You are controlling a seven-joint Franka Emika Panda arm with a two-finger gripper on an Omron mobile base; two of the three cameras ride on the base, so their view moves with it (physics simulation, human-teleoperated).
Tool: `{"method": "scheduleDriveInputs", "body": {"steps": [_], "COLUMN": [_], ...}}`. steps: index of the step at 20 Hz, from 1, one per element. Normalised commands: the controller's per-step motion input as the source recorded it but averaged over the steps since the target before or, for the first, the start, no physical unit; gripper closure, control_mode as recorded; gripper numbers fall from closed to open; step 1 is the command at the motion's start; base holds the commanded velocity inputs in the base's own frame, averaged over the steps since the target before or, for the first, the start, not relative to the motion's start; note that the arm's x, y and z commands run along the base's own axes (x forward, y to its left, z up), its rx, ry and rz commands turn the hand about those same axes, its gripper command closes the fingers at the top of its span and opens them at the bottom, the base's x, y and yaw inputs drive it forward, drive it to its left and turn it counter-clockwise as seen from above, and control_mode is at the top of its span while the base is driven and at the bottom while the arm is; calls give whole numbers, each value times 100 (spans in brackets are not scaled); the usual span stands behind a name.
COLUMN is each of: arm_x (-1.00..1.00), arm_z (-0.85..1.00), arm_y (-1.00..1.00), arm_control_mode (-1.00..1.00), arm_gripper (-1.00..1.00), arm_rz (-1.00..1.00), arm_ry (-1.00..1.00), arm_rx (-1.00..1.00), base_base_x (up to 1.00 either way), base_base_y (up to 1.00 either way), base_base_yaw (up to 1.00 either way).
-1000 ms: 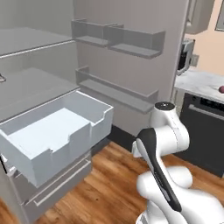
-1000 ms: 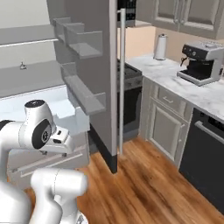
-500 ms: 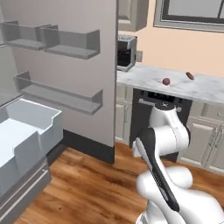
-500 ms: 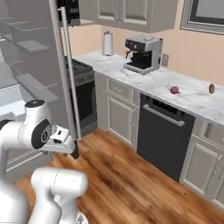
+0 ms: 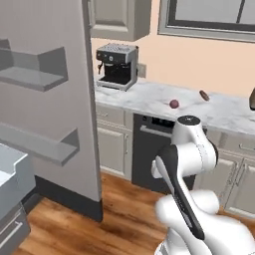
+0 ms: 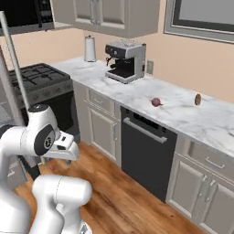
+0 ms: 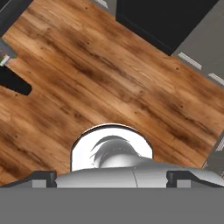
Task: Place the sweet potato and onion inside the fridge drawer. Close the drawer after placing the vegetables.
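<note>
1. Onion (image 5: 174,103) and sweet potato (image 5: 204,95) lie apart on the table (image 5: 149,97), upper right of frame, awaiting pickup.
2. Drawer (image 5: 11,172) juts open at lower left.
3. Pincer (image 7: 111,177) stands apart, empty, facing the floor (image 7: 109,87), tucked for driving.

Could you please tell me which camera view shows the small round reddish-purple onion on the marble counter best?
The right base view: the small round reddish-purple onion sits unobstructed on the white marble counter. The left base view shows it farther off, just above the arm.

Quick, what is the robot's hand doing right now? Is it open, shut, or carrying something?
Hand: open and carrying nothing, pointed down at the wooden floor.
</note>
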Motion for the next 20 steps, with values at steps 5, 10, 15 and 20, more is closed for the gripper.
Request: {"method": "scheduleDriveInputs", "body": {"steps": [5, 10, 15, 20], "arm_x": [0, 0, 0, 0], "arm_z": [0, 0, 0, 0], "arm_y": [0, 0, 0, 0], "arm_control_mode": [100, 100, 100, 100], "arm_gripper": [-100, -100, -100, -100], "arm_rz": [0, 0, 0, 0], "arm_ry": [0, 0, 0, 0], "arm_rx": [0, 0, 0, 0], "base_base_x": [100, 93, 62, 56], "base_base_y": [-28, -2, 0, 0], "base_base_yaw": [25, 27, -17, -34]}}
